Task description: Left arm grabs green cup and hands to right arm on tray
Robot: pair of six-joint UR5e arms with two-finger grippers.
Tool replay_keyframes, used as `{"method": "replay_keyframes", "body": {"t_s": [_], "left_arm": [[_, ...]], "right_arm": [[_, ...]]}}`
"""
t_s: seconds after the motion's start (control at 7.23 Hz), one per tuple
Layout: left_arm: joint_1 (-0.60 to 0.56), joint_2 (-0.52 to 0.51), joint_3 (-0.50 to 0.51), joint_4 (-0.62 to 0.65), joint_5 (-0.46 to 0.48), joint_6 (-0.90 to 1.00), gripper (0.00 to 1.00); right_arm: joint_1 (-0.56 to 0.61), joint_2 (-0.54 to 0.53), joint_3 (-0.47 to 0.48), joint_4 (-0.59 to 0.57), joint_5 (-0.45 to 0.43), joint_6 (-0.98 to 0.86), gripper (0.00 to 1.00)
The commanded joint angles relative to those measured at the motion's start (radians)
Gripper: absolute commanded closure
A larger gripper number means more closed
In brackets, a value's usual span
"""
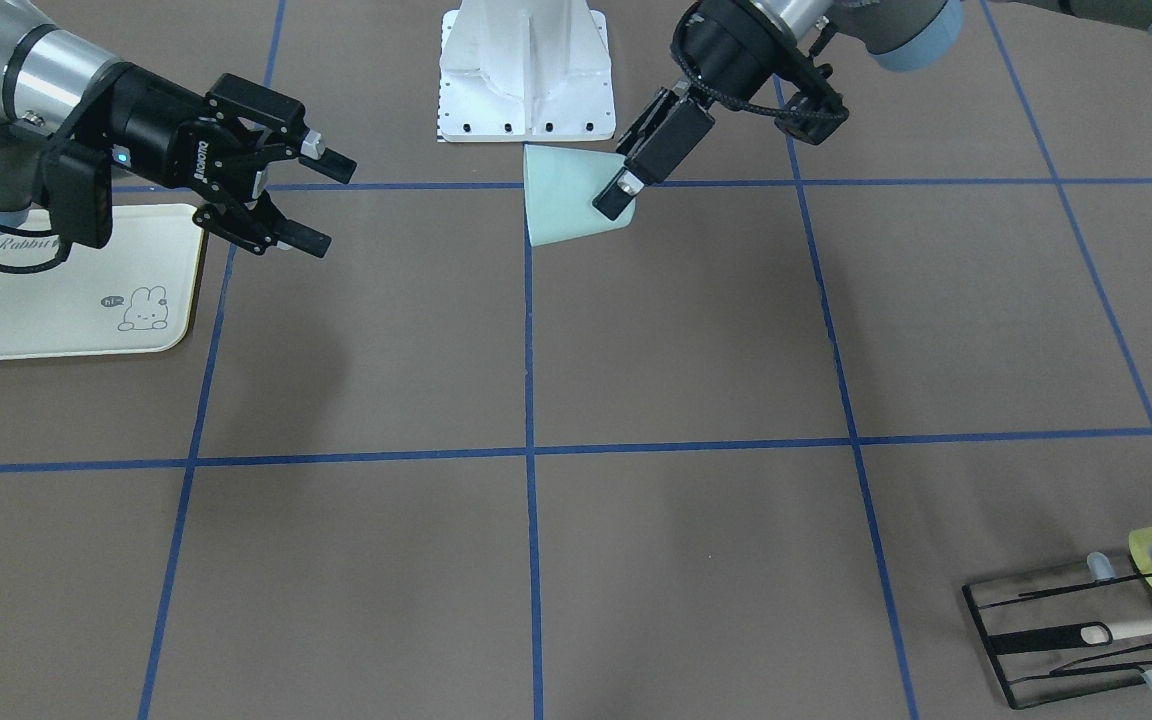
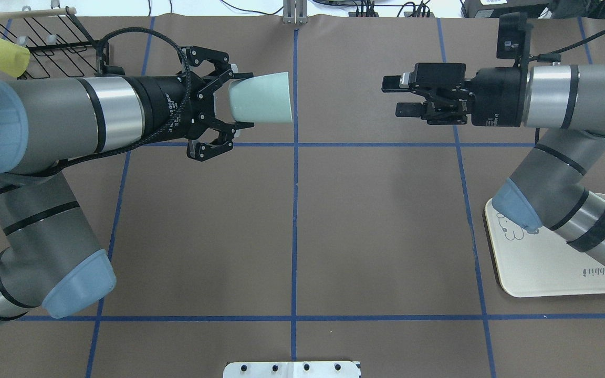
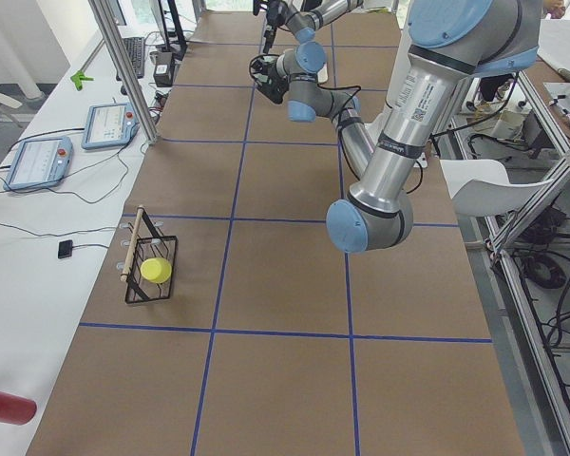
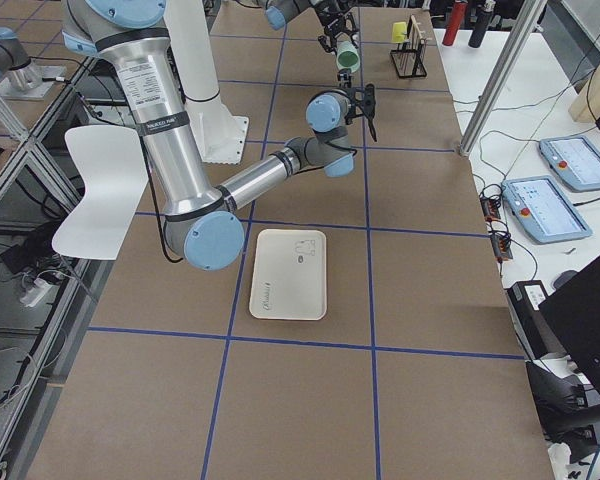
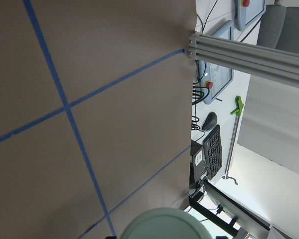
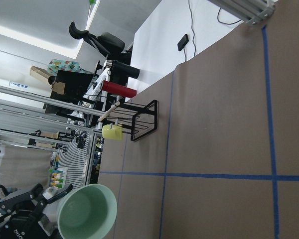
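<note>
My left gripper (image 2: 240, 100) is shut on the base end of the pale mint-green cup (image 2: 260, 105) and holds it on its side above the table, mouth towards the right arm. In the front view the cup (image 1: 566, 200) sits at the left gripper (image 1: 608, 192) near the centre line. My right gripper (image 2: 398, 96) is open and empty, level with the cup and a gap away from its mouth; in the front view it (image 1: 328, 203) hangs beside the cream tray (image 1: 66, 310). The tray (image 2: 544, 268) lies under the right arm. The right wrist view shows the cup's open mouth (image 6: 87, 211).
A black wire rack (image 2: 55, 42) with a yellow-green cup (image 2: 0, 54) and a wooden stick stands at the far left corner; the rack also shows in the front view (image 1: 1066, 640). The white robot base plate (image 1: 526, 70) is at the table's near edge.
</note>
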Motion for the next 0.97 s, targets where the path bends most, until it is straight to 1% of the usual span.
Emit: {"method": "replay_keyframes", "body": {"t_s": [0.0, 0.42, 0.83], "left_arm": [[0.03, -0.039, 0.005, 0.0, -0.022, -0.133, 0.9], [0.036, -0.061, 0.012, 0.003, -0.022, -0.181, 0.9], [0.027, -0.059, 0.015, 0.004, -0.02, -0.192, 0.9]], "right_arm": [[-0.025, 0.032, 0.001, 0.018, -0.013, -0.004, 0.03], [-0.081, 0.045, -0.002, 0.017, -0.025, -0.079, 0.04], [-0.089, 0.043, -0.001, 0.018, -0.018, -0.103, 0.04]]}}
